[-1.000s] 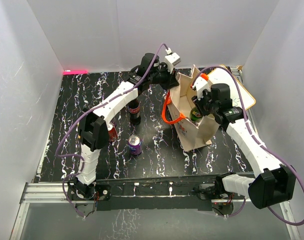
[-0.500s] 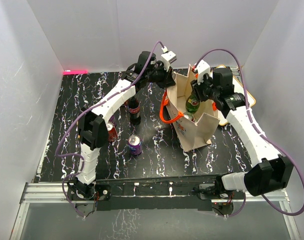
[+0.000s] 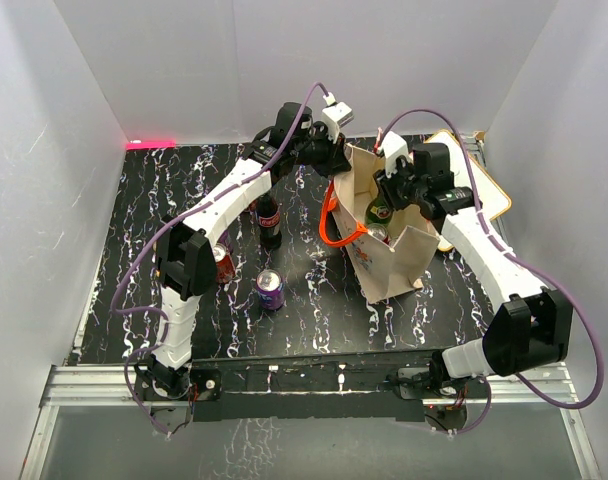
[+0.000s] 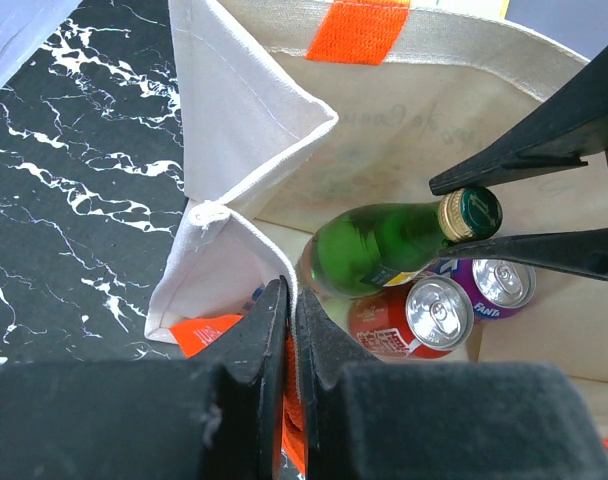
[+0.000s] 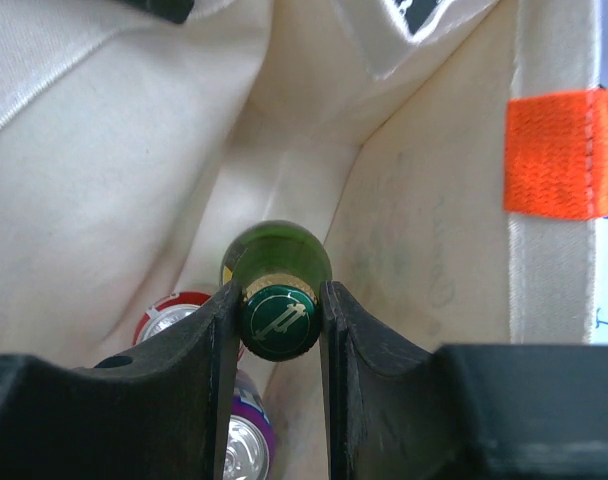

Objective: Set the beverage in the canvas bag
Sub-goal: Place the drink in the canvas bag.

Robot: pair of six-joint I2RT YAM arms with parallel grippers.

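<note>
The beige canvas bag [image 3: 402, 262] stands open at centre right, its orange handle [image 3: 334, 226] hanging to the left. My left gripper [image 3: 338, 160] is shut on the bag's near rim [image 4: 289, 295], pinching the cloth and an orange strap. My right gripper [image 5: 277, 290] is shut on the capped neck of a green bottle [image 5: 277, 250], the beverage. The bottle [image 4: 384, 245] hangs tilted inside the bag's mouth [image 3: 380, 211]. Below it on the bag's bottom lie a red can [image 4: 409, 320] and a purple can [image 4: 496, 285].
On the black marbled table left of the bag stand a dark cola bottle [image 3: 269, 222], a red can [image 3: 224, 263] and a purple can [image 3: 270, 288]. A white board with a wooden rim [image 3: 487, 190] lies behind the bag at back right.
My right gripper carried the green bottle toward the back and slightly left over the bag's mouth. The left gripper kept its hold on the rim and shifted a little.
</note>
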